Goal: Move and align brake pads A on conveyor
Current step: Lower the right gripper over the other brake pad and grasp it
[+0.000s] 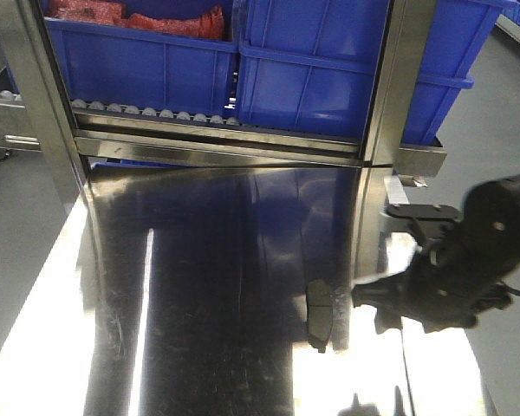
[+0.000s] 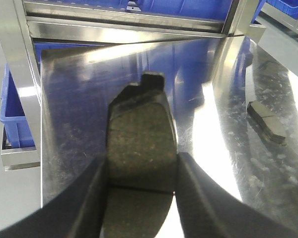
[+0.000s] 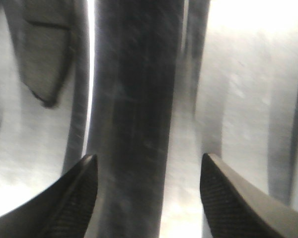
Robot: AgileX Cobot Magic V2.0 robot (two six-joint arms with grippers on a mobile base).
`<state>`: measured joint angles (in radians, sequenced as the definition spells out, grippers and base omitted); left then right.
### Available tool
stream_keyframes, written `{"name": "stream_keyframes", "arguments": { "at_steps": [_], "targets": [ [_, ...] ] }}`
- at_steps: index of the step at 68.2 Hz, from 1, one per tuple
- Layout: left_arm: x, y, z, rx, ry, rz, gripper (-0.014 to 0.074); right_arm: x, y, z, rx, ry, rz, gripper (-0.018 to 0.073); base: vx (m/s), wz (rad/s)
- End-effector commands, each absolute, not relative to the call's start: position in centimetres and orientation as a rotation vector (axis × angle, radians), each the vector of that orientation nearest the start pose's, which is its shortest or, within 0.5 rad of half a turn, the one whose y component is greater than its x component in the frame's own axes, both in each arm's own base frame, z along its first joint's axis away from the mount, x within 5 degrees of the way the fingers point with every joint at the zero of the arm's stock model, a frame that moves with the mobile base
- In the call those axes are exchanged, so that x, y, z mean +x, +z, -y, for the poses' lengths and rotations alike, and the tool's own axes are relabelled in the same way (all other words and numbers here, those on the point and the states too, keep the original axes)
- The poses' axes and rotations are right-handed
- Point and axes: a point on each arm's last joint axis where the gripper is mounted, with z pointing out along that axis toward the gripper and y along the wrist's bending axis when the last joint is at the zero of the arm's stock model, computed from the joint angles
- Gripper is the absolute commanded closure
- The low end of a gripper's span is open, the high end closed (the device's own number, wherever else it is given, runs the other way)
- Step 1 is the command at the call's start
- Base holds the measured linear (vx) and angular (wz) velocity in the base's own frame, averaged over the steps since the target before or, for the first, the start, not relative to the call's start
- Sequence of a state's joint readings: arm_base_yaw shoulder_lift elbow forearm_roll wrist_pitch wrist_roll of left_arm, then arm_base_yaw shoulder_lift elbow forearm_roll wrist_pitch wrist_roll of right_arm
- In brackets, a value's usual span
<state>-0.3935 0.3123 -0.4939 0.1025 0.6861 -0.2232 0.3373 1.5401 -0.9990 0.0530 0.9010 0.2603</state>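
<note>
Plainly, blue bins (image 1: 312,69) stand at 12 o'clock behind the shiny steel table (image 1: 199,286). A lying brake pad (image 1: 318,316) rests at 5 o'clock, just beside the wide-jawed right gripper (image 3: 149,156). The left gripper (image 2: 141,161) clamps a held brake pad (image 2: 141,129).

From the front we look down across the table (image 1: 199,286) toward the blue bins (image 1: 329,69), fairly near. Our left wrist view sits low behind the left end effector (image 2: 139,168), facing those bins. Our right wrist view hangs close above the table, blurred, behind the right end effector (image 3: 149,158). All three share the loose pad (image 1: 317,327)
</note>
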Motion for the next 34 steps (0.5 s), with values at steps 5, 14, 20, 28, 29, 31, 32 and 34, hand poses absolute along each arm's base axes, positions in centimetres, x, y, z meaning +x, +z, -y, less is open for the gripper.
{"name": "stream_keyframes", "arguments": {
  "at_steps": [5, 14, 20, 28, 29, 31, 32, 34],
  "targets": [
    [6.2, 31.4, 2.0, 0.200, -0.318, -1.875, 0.0603, 28.8, 24.6, -12.6, -0.056, 0.211, -2.854, 0.0130, 0.00, 0.00],
    [6.2, 31.4, 2.0, 0.200, -0.318, -1.875, 0.0603, 30.1, 24.7, -14.9, -0.103, 0.226, -2.855, 0.0130, 0.00, 0.00],
    [6.2, 31.4, 2.0, 0.200, -0.318, -1.875, 0.0603, 31.1, 24.4, -16.2, -0.122, 0.213, -2.875, 0.0122, 0.00, 0.00],
    [6.2, 31.4, 2.0, 0.200, -0.318, -1.875, 0.0603, 32.5, 23.7, -17.2, -0.108, 0.193, -2.912, 0.0092, 0.00, 0.00],
    [6.2, 31.4, 2.0, 0.200, -0.318, -1.875, 0.0603, 32.7, 23.5, -17.3, -0.104, 0.192, -2.918, 0.0087, 0.00, 0.00],
    [6.2, 31.4, 2.0, 0.200, -0.318, -1.875, 0.0603, 33.0, 23.3, -17.4, -0.098, 0.186, -2.927, 0.0078, 0.00, 0.00],
    [6.2, 31.4, 2.0, 0.200, -0.318, -1.875, 0.0603, 33.1, 23.2, -17.5, -0.096, 0.182, -2.930, 0.0074, 0.00, 0.00],
    [6.2, 31.4, 2.0, 0.200, -0.318, -1.875, 0.0603, 33.4, 23.0, -17.6, -0.089, 0.173, -2.937, 0.0065, 0.00, 0.00]
  ]
}}
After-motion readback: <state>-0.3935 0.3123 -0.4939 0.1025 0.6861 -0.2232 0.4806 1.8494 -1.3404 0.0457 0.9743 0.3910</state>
